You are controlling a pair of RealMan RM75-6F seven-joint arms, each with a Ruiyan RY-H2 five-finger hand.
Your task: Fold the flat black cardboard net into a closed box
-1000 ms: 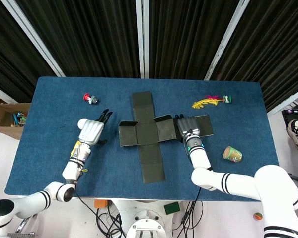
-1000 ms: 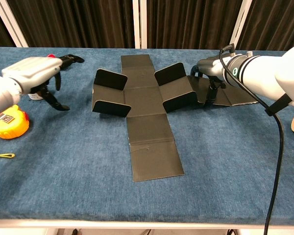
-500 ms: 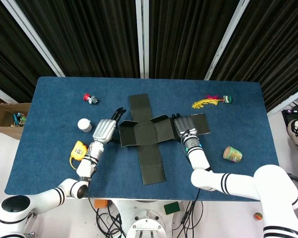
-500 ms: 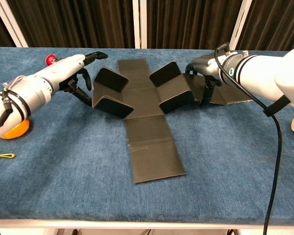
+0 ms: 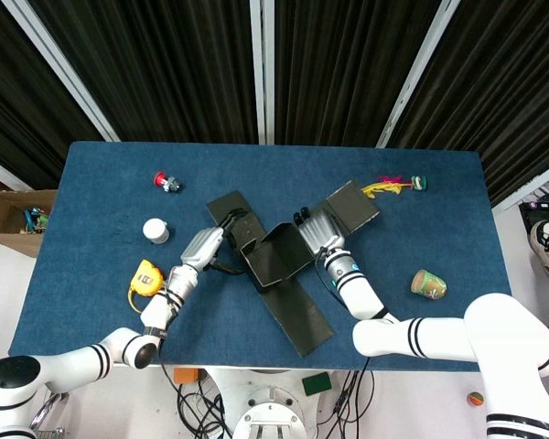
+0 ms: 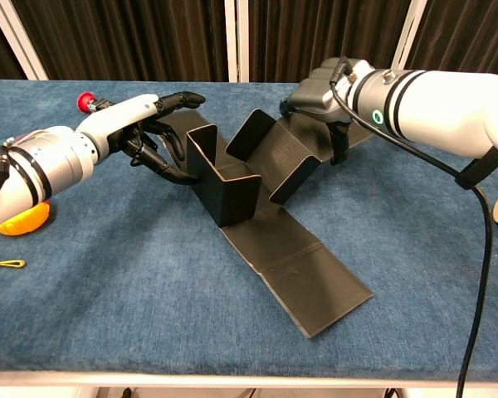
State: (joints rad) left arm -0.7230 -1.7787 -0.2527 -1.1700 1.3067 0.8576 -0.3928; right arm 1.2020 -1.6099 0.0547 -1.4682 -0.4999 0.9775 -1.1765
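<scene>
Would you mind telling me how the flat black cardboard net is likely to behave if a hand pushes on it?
The black cardboard net probably slides and turns easily; it lies skewed on the blue cloth table. Its panels look stiff but hinge at the creases, since two stand raised. The long flat tail would likely drag along.

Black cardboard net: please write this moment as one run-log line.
cardboard net: side flaps raised, long flap flat | left hand: touching left flap | right hand: on right flap

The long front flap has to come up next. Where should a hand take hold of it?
Judging by its pose, take the long flap at its free far end, coming from the robot's side: it lies flat and uncovered, while the left hand and right hand are busy at the raised side walls.
</scene>
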